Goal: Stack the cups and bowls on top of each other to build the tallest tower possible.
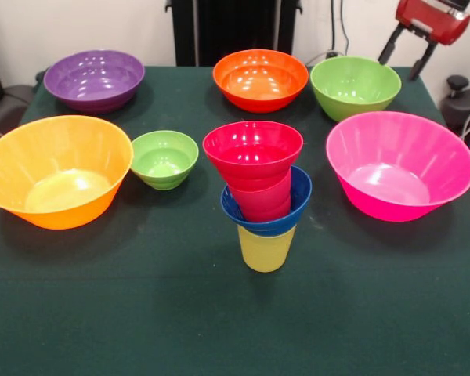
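You have one tower, well forward of the gripper and off to its side: yellow cup, small blue bowl, red cup, small red bowl. That makes two cups and eight bowls. Six bowls stand loose, the medium green bowl closest to the gripper and the large orange-yellow bowl farthest. The arm is drawn back at the table's corner, gripper spread and empty.

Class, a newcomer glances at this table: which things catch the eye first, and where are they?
First, the tower at the middle: a yellow cup carrying a blue bowl, a red cup and a red bowl. Next, the big orange-yellow bowl at the left edge and the pink bowl at the right.
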